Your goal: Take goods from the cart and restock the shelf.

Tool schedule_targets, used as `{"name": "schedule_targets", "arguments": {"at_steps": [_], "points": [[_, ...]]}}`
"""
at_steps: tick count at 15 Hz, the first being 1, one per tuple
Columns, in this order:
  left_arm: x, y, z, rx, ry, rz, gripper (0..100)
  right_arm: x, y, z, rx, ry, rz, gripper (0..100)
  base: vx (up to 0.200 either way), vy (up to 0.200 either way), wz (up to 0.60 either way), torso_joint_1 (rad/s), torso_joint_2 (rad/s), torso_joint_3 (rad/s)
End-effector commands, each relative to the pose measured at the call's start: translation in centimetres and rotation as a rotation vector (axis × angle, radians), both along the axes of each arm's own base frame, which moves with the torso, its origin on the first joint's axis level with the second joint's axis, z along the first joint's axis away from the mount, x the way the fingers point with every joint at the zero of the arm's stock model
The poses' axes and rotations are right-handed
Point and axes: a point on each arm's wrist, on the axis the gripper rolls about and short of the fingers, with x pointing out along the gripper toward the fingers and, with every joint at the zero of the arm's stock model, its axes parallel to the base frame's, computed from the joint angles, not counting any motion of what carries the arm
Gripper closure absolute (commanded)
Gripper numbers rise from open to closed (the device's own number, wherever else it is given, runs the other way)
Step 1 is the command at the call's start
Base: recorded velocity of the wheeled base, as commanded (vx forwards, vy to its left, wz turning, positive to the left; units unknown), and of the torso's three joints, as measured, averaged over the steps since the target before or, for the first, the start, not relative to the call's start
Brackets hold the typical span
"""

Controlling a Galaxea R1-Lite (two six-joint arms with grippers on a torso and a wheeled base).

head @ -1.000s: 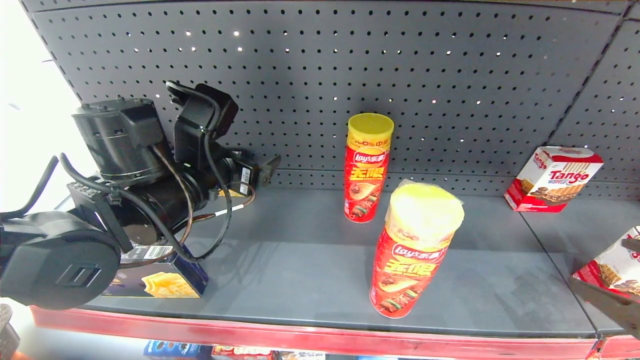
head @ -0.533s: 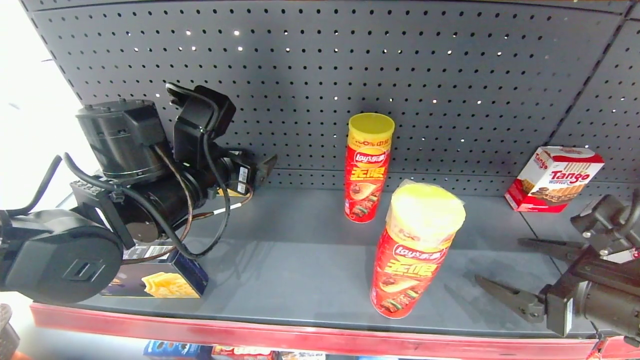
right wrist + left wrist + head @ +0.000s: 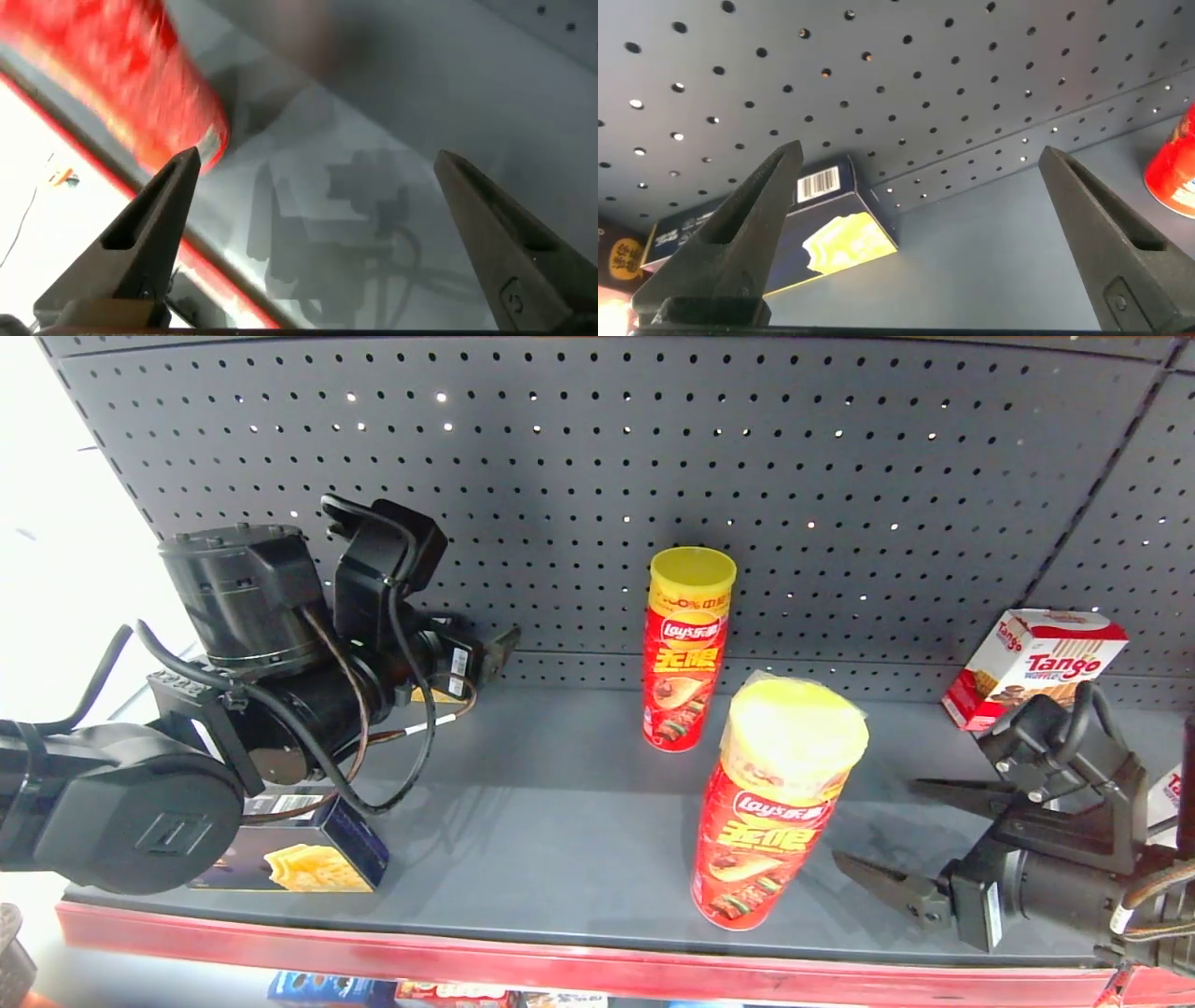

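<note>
The tall front can (image 3: pixel 780 803) could get knocked over. It stands up straight near the red edge (image 3: pixel 560 971) of the shelf (image 3: pixel 560 821). The right pincer (image 3: pixel 878 821) is just beside it, with its tips pointing at the can. If the pincer bumps the can with only one tip, I think the can will tip over, roll and drop off the front (a tall thin can falls easily). The lower tip is also close to the red edge and might catch on it. The back can (image 3: pixel 688 649) stands farther in, near the back wall (image 3: pixel 747 476), so it looks safer. On the other side, the big left arm hangs over a blue box (image 3: pixel 308 854) at the front of the shelf. A swing could shove that box off.

The right arm lies low over the shelf's right end and points sideways toward the middle. Its pincer is wide open and holds nothing. The left arm is bent up at the shelf's left end. The left pincer (image 3: pixel 920 151) points at the back wall, and it is wide open and empty too. A second blue box (image 3: pixel 836 229) lies ahead of it by the wall. A wafer box (image 3: pixel 1032 667) sits at the back right, behind the right arm.
</note>
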Motion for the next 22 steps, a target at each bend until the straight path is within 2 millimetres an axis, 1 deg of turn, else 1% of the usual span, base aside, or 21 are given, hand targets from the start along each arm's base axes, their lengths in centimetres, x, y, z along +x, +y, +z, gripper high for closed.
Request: {"name": "schedule_targets", "arguments": {"at_steps": [1, 2, 4, 6, 9, 11, 14, 15, 22], "points": [[0.3, -0.2, -0.3, 0.003, 0.008, 0.0, 0, 1.2, 1.0, 0.0, -0.009, 0.011, 0.011, 0, 0.0, 0.0, 0.0, 0.0, 0.0, 0.0], [0.4, -0.2, -0.2, 0.001, 0.004, 0.0, 0, 1.6, 1.5, 0.1, -0.011, 0.012, 0.022, 0, 0.0, 0.0, 0.0, 0.0, 0.0, 0.0], [0.4, -0.2, -0.1, 0.001, 0.002, 0.0, 0, 2.2, 2.0, -0.1, -0.017, 0.022, 0.026, 0, 0.0, 0.0, 0.0, 0.0, 0.0, 0.0], [0.4, -0.2, -0.1, 0.0, 0.001, 0.0, 0, 3.3, 3.0, -0.1, -0.021, 0.025, 0.038, 0, 0.0, 0.0, 0.0, 0.0, 0.0, 0.0], [0.4, -0.2, -0.2, 0.001, 0.004, 0.0, 0, 4.1, 4.3, 0.2, -0.02, 0.02, 0.063, 0, 0.0, 0.0, 0.0, 0.0, 0.0, 0.0], [0.3, -0.2, -0.2, 0.002, 0.005, 0.0, 0, 4.0, 4.3, 0.2, -0.02, 0.019, 0.064, 0, 0.0, 0.0, 0.0, 0.0, 0.0, 0.0], [0.3, -0.2, -0.2, 0.001, 0.004, 0.0, 0, 3.8, 3.3, 0.1, -0.019, 0.019, 0.034, 0, 0.0, 0.0, 0.0, 0.0, 0.0, 0.0], [0.3, -0.2, -0.2, 0.001, 0.002, 0.0, 0, 3.8, 3.3, 0.1, -0.019, 0.019, 0.034, 0, 0.0, 0.0, 0.0, 0.0, 0.0, 0.0], [0.4, 0.0, -0.1, 0.0, 0.001, 0.004, 0, 3.4, 5.3, -0.5, -0.036, 0.039, 0.109, 0, 0.0, 0.0, 0.0, 0.0, 0.0, 0.0]]}}
